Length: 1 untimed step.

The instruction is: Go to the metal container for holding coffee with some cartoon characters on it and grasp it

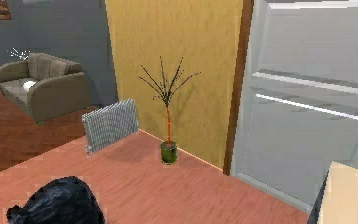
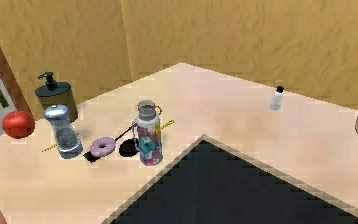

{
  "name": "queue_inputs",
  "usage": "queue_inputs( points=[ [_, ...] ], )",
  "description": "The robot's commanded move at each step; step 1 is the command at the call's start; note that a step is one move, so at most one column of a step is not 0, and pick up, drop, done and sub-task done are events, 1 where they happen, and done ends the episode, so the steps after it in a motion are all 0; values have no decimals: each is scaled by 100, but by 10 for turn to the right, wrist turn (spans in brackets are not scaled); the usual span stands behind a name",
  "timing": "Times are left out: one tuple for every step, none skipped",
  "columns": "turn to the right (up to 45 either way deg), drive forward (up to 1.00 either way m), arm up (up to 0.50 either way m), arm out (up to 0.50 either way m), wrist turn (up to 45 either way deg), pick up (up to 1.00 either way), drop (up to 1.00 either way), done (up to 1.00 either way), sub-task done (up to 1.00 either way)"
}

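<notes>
Currently we are standing alongside a pale wooden countertop (image 2: 237, 110), looking across it in the arm side view. Nearest to us, a dark area is showing below the counter's inner front edge. Just beyond its far left edge, the metal cylindrical container with bright cartoon prints and a clear lid (image 2: 147, 135) is standing left of the view's middle. It is upright, so its long axis is running vertically, with the lid pointing up.

A pink ring-shaped object (image 2: 102, 147) is lying just beside the container on the left, and a glass shaker with a metal top (image 2: 62, 130) is standing a little farther left. Beyond those, a round red fruit (image 2: 17, 123) and a black pump dispenser (image 2: 55, 97) are sitting near the yellow wall. A small clear bottle (image 2: 277, 97) is standing well apart, far right.

We are judging that the approach is nearly done and the reach is next. To do it well, we are aiming to line the arm up with the container, come in level at mid-body, and keep clear of the pink ring. A side grasp across the upright cylinder is looking safest. As for our gripper, we cannot tell its state.
</notes>
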Motion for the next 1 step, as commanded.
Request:
queue_inputs(
  points=[
    [0,0,50,0,0,0,0,0,0]
  ],
)
